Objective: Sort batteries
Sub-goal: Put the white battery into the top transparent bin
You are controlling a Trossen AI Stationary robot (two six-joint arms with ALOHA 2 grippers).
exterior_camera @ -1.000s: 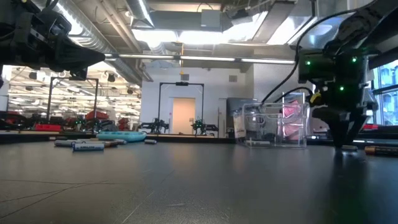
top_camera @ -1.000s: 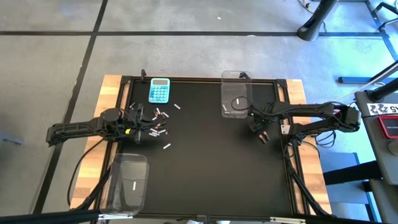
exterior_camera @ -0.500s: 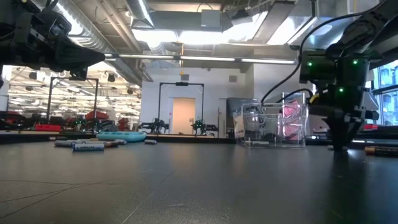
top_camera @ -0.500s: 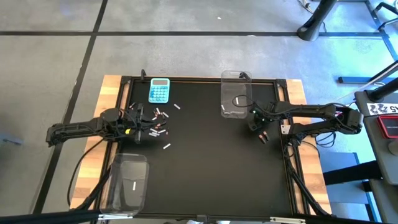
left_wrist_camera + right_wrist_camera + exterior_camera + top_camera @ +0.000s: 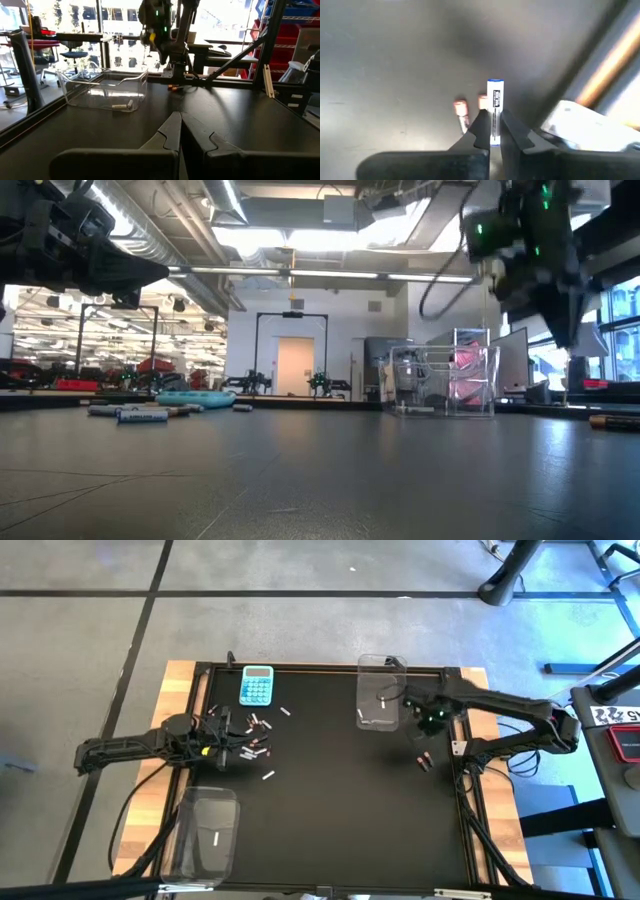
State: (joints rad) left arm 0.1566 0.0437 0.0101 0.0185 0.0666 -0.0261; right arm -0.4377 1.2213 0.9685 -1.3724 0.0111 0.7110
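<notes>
Right gripper (image 5: 490,131) is hanging raised, pinching a battery (image 5: 494,107); left gripper (image 5: 181,131) (fingers together) is held still above the mat.

A silvery-white battery (image 5: 494,111) with a blue end stands pinched upright; other batteries (image 5: 252,743) lie scattered on the mat.

Two dark arms (image 5: 130,748) — black cables, green lights, angular jaws.

right tool (image 5: 491,131) pinching white battery (image 5: 495,107)
</notes>
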